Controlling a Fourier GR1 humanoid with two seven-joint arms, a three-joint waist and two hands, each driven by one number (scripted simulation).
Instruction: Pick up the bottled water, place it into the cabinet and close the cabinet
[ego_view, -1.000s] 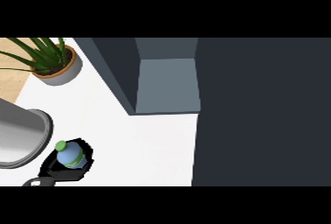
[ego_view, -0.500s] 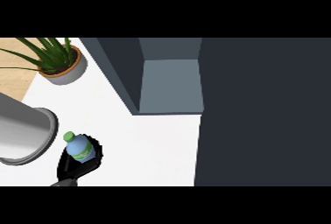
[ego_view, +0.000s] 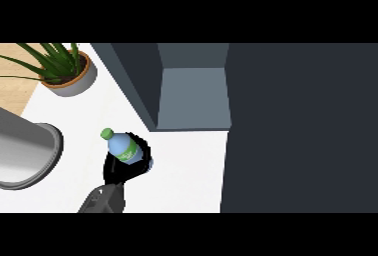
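Fingers (ego_view: 140, 150) are curled round the lower body of the bottled water (ego_view: 120, 146), so it's gripped by the left hand (ego_view: 122, 169), which comes in over the counter's (ego_view: 184, 165) near edge, left of middle. The bottle is held tilted, with its green cap (ego_view: 107, 133) pointed toward the far-left corner. Whether it's been lifted off the counter can't be told from straight above, but the pick looks done and the carry seems to be the step in hand.

The open cabinet (ego_view: 193, 97) is seen near the far edge, up and to the right of the bottle. Next, the bottle probably has to be swung right and forward into that opening, kept off the dark side wall. The door isn't shut yet. A potted plant (ego_view: 66, 75) and a grey round vessel (ego_view: 22, 160) are left alone along the left edge.
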